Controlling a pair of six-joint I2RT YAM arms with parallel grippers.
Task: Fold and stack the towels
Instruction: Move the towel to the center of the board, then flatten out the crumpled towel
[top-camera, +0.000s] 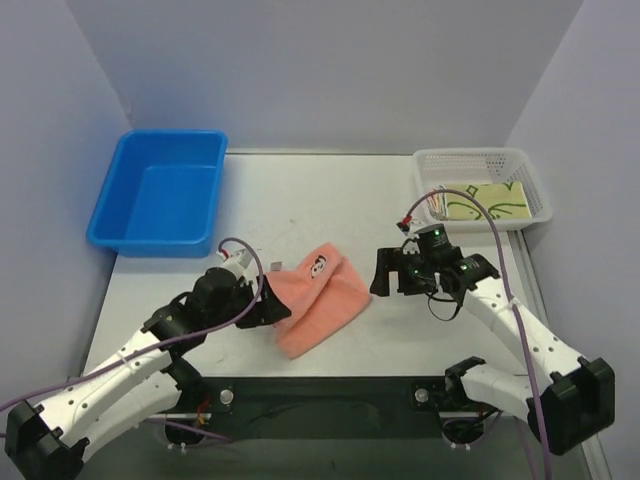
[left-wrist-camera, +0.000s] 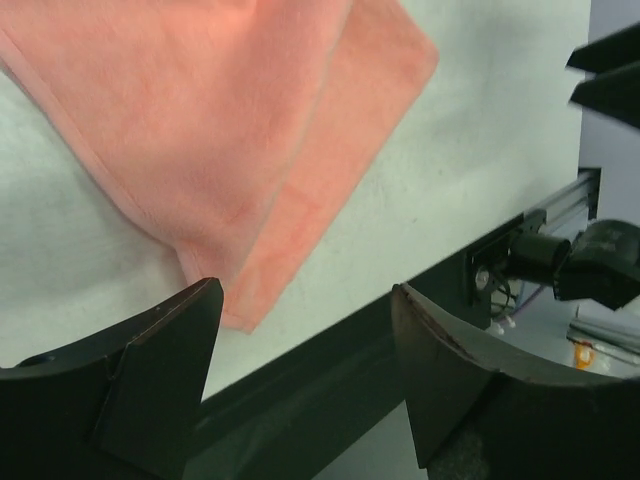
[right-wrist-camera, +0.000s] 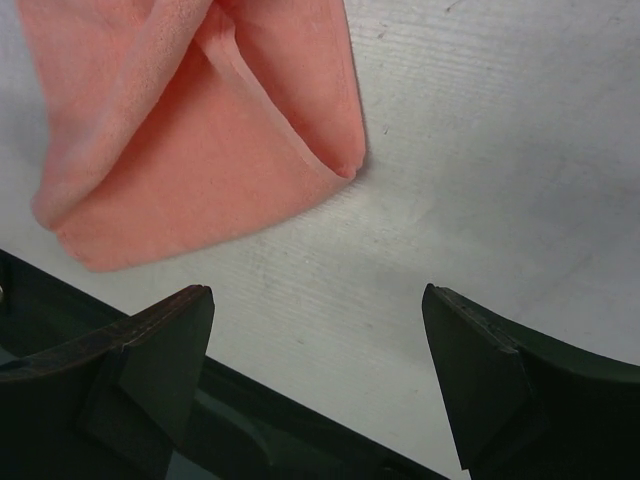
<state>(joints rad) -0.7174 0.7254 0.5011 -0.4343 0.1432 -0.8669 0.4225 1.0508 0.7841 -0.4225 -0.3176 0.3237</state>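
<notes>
Salmon-pink towel lies folded on the table, lower centre of the top view. Left claw and right claw flank it, both spread. Pale green towel sits in the white basket, upper right.

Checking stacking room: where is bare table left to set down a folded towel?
Widest bare patch: the far table between the blue bin and the basket. The near edge is crowded: the pink towel lies between the left gripper and the right gripper.
</notes>
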